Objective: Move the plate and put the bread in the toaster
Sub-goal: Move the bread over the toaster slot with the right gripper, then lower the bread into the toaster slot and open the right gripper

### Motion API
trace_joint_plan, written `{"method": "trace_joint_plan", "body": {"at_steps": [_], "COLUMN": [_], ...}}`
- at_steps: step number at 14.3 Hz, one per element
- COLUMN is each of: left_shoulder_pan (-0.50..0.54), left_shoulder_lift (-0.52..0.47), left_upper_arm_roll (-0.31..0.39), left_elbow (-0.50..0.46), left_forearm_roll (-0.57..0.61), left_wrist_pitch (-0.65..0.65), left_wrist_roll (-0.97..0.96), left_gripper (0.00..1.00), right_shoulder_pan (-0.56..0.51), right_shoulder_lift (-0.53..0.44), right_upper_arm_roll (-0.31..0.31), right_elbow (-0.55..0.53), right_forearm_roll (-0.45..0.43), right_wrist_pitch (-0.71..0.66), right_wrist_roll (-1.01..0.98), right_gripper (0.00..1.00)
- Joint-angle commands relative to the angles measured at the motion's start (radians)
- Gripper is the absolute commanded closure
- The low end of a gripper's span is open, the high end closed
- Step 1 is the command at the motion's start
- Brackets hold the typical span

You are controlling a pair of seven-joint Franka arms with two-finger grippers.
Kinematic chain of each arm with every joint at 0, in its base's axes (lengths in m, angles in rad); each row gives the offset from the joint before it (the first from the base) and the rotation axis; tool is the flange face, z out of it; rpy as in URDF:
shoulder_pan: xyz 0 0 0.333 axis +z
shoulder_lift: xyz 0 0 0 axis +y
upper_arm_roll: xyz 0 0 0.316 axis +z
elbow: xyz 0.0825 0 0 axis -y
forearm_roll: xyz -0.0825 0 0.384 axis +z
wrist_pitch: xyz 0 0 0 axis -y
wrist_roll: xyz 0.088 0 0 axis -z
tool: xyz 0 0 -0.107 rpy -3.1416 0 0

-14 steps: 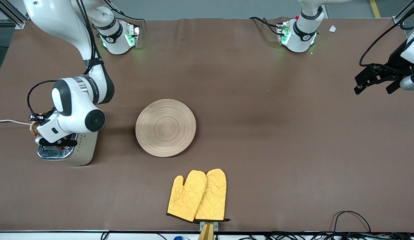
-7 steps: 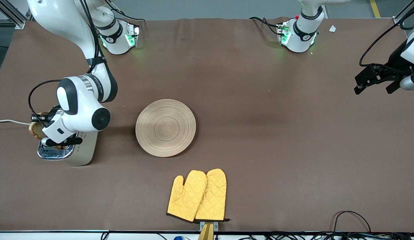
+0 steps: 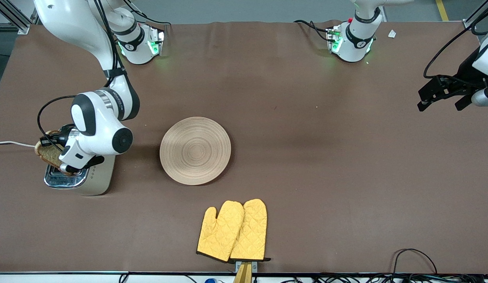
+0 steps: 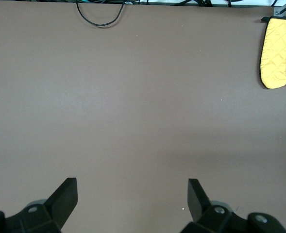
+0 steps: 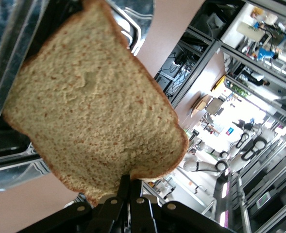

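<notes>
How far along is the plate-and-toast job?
Not done yet, by the look of it: the plate sits bare mid-table beside the toaster. In hand: the right claw is shut on the bread, tilted over the toaster's chrome top. Left: lowering the slice into a slot. The left claw waits open over the table's left-arm end.

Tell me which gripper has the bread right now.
The right gripper, over the toaster, is shut on the bread. The left gripper is open and empty, waiting over bare table at the left arm's end.
</notes>
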Motion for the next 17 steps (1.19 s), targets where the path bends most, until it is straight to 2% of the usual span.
{"method": "trace_joint_plan", "body": {"at_steps": [1,10,17], "left_shoulder_pan": [0.000,0.000,0.000], "left_shoulder_lift": [0.003,0.003,0.003], "left_upper_arm_roll": [0.005,0.005,0.005], "left_elbow": [0.016,0.016,0.016], "left_forearm_roll": [-0.004,-0.004,-0.006], "left_wrist_pitch": [0.000,0.000,0.000], "left_wrist_roll": [0.014,0.014,0.014], "left_gripper": [0.00,0.00,0.00], "right_shoulder_pan": [0.003,0.023,0.084], "right_shoulder_lift": [-0.028,-0.029,-0.068], "right_upper_arm_roll": [0.006,0.009,0.009], "right_elbow": [-0.030,-0.037,-0.146], "right_forearm_roll": [-0.029,-0.110,-0.153], "right_wrist_pitch": [0.005,0.043,0.066], "right_wrist_roll": [-0.158,-0.381,-0.382], "right_gripper": [1.00,0.99,0.99]}}
